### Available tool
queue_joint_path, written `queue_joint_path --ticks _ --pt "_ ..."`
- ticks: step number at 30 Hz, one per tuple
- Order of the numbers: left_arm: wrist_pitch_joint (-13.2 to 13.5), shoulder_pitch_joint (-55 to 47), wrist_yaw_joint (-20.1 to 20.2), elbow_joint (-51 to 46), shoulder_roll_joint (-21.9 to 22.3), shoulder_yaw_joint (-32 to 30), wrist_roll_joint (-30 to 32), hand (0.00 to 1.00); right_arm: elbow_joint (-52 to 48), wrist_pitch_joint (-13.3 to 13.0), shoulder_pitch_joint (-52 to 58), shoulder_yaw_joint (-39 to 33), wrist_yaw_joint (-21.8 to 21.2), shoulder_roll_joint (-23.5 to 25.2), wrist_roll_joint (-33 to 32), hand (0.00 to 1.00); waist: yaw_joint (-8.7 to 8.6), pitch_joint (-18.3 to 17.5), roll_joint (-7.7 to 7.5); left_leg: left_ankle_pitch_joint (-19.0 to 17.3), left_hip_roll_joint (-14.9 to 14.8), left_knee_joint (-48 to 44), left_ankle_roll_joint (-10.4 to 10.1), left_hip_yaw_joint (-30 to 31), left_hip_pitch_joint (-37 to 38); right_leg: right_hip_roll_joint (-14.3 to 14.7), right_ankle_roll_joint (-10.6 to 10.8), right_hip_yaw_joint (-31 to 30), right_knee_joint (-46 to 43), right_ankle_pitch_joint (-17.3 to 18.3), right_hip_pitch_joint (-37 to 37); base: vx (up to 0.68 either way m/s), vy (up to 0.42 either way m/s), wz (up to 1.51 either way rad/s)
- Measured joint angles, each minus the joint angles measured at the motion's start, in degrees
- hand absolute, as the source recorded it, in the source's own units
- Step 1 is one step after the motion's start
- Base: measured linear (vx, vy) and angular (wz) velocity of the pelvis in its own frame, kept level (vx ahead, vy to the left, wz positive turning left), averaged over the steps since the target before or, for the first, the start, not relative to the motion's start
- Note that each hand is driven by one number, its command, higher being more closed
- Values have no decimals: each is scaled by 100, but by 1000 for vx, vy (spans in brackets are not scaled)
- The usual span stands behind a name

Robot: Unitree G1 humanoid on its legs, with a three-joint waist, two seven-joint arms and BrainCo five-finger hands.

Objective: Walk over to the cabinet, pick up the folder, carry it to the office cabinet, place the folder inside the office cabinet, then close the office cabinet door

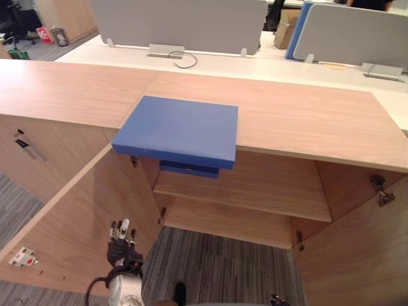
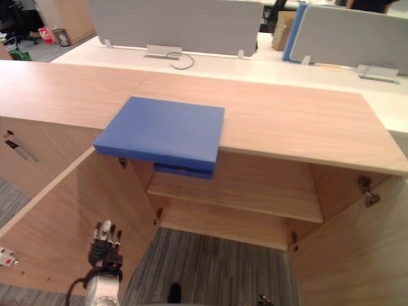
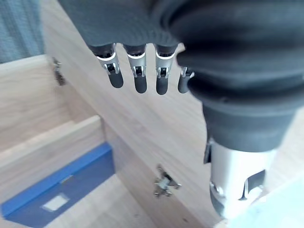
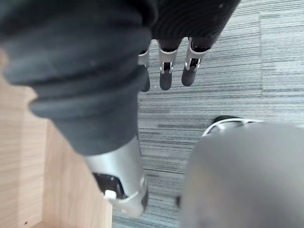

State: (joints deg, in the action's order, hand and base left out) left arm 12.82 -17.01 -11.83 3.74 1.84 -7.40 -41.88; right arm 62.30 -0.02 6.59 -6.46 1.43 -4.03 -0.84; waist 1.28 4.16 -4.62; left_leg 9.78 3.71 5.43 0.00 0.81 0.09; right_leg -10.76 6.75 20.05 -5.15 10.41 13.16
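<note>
Both hands empty, fingers loosely straight. Blue folder [image 1: 178,131] flat on cabinet top [image 1: 306,115], overhanging front edge, up and ahead-right of left hand [image 1: 122,246]. Long side seems along edge. Left hand nearer; right hand [image 4: 166,76] hangs low over carpet [image 4: 237,71].

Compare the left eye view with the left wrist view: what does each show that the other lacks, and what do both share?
The left eye view adds a blue folder lying on the cabinet top, overhanging its front edge, with grey desk dividers behind. The left wrist view adds a pale label on a second blue folder. Both share the left hand, its fingers straight, beside the open left door, and that second folder on the shelf inside.
</note>
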Motion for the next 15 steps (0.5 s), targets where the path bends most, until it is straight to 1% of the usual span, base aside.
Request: queue_joint_path --ticks 1,2,3,4,5,6,7,8,10,11,12,13,14,15 --pt "-1 1 -115 -192 -1 -33 376 0 -52 0 -51 87 0 8 -2 0 14 -2 -10 0 0 0 0 3 3 1 0 5 -1 -2 6 8 20 4" --pt "-13 -3 -202 -418 51 -52 597 0 -86 -13 -67 157 -3 15 -2 0 19 -19 -5 7 -16 -1 -7 2 -10 4 0 -8 -6 -29 -11 0 0 0" --pt "-27 -7 -344 -785 83 -53 1005 0 -125 -25 -68 152 -3 77 -22 0 62 -41 8 12 -48 0 -15 6 -22 24 -28 -12 -13 -66 -20 -20 31 -2" --pt "-84 7 -477 -1242 89 -41 1563 0 -162 -20 -68 157 -8 144 -22 0 97 -76 8 19 -104 1 -28 14 -36 67 -86 -20 -20 -107 -26 0 0 0" --pt "-98 11 -509 -1334 91 -42 1713 0 -173 -20 -68 160 -9 163 -21 0 99 -90 10 19 -115 1 -32 14 -43 77 -97 -21 -21 -119 -33 -38 11 -5" --pt "-166 41 -662 -1642 91 -47 2336 0 -183 -19 -60 196 -9 228 -22 0 104 -154 15 5 -163 1 -57 18 -85 112 -127 -34 -33 -142 -89 -57 7 -9" --pt "-257 117 -862 -1914 84 -49 3152 0 -191 -19 -59 310 -8 259 -22 0 117 -191 27 -11 -217 1 -68 13 -112 157 -175 -81 -41 -175 -136 -60 7 -13" --pt "-290 154 -948 -2051 72 -44 3523 0 -202 -21 -61 383 -8 266 -21 0 120 -191 32 -31 -244 1 -41 9 -113 183 -184 -111 -36 -196 -147 -76 6 -17" --pt "-412 391 -1381 -2519 28 36 4853 0 -207 -35 -62 437 8 320 -10 0 119 -207 67 -32 -325 1 -43 -5 -134 269 -229 -164 -8 -241 -185 -95 -3 -13" --pt "-434 465 -1512 -2616 -10 92 5199 0 -207 -45 -63 438 16 319 -10 0 118 -208 67 -33 -337 1 -44 -5 -144 282 -230 -164 3 -242 -193 -105 -9 -4" --pt "-486 599 -1753 -2804 -99 221 5814 0 -195 -75 -64 436 35 317 -7 0 116 -216 80 -44 -352 2 -61 -5 -198 318 -232 -161 59 -241 -221 -122 -24 2" --pt "-514 705 -1941 -2938 -189 345 6346 0 -185 -114 -68 429 44 308 0 0 107 -219 95 -118 -368 4 -163 -18 -228 359 -271 -148 145 -258 -258 -125 -29 5" --pt "-521 744 -2009 -2978 -246 399 6570 0 -161 -124 -67 430 53 330 3 0 105 -247 15 -132 -346 -44 -172 -56 -232 296 -343 -149 206 -231 -285 -125 16 -4" --pt "-542 748 -2076 -3020 -286 454 6842 0 -83 -130 -59 413 58 341 -11 0 132 -299 -32 -127 -299 -156 -101 -133 -286 269 -337 -168 225 -235 -335 -54 33 -13"
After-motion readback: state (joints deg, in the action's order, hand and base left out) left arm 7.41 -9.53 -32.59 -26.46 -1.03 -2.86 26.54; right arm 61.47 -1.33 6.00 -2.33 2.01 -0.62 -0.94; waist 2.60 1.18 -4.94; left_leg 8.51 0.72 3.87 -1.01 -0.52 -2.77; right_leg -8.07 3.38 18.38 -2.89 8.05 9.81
